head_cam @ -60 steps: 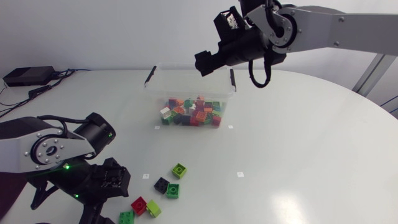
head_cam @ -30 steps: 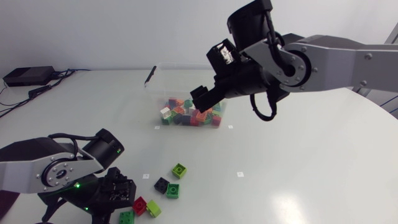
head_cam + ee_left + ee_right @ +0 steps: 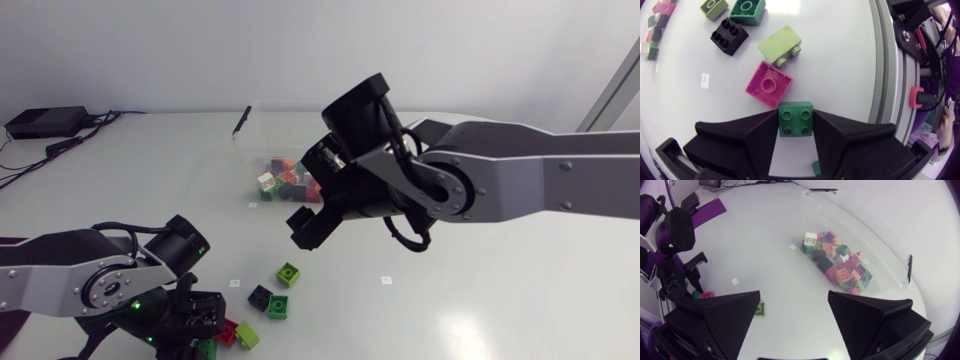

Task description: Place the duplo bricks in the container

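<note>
My left gripper (image 3: 796, 137) is low at the table's front left edge, shut on a dark green duplo brick (image 3: 796, 119) (image 3: 205, 348) that touches both fingers. Just ahead of it lie a red-pink brick (image 3: 769, 84) (image 3: 226, 331) and a lime brick (image 3: 781, 45). Further on are a black brick (image 3: 260, 296), a green brick (image 3: 278, 307) and a lime-green brick (image 3: 288, 273). The clear container (image 3: 248, 150) (image 3: 875, 240) at the back holds several mixed bricks (image 3: 840, 265). My right gripper (image 3: 305, 225) (image 3: 794, 315) hangs open and empty between the container and the loose bricks.
The table's front edge runs close beside my left gripper. My right arm (image 3: 500, 185) spans the right half of the table above its surface. Small white markers (image 3: 386, 280) dot the tabletop.
My left gripper has lowered and closed on the dark green brick. My right arm has swung from above the container down and forward towards the loose bricks, still open.
</note>
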`<state>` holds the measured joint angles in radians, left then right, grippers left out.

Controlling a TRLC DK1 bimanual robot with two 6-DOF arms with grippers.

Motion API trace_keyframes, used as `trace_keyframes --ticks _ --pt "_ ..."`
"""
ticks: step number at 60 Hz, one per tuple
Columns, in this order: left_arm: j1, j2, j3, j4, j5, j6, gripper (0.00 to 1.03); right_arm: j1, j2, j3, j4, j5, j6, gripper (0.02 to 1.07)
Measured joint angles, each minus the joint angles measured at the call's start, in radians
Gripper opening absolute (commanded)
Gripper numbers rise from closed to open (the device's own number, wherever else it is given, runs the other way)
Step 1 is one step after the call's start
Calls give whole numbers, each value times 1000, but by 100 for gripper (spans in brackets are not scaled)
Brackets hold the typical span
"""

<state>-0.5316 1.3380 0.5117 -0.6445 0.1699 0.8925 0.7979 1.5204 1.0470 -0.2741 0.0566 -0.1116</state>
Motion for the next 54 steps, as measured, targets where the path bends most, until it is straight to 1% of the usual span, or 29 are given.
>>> trace_keyframes --ticks 8,13,24,27,36,43,54 --pt "6 -3 2 -4 -9 0 20 19 26 0 -8 -11 11 99" --pt "23 -6 6 -19 -23 0 20 27 73 0 -12 -30 16 99" --pt "87 -13 35 -49 -31 5 20 39 203 9 -38 -60 30 98" --pt "110 -20 56 -54 -31 7 20 41 230 15 -48 -73 35 96" --pt "162 -23 130 -54 -34 9 20 47 286 53 -75 -87 39 96" --pt "197 -13 199 -51 -33 7 20 48 324 98 -122 -98 40 96" --pt "230 5 288 -7 -18 -38 20 53 381 188 -203 -106 36 96"
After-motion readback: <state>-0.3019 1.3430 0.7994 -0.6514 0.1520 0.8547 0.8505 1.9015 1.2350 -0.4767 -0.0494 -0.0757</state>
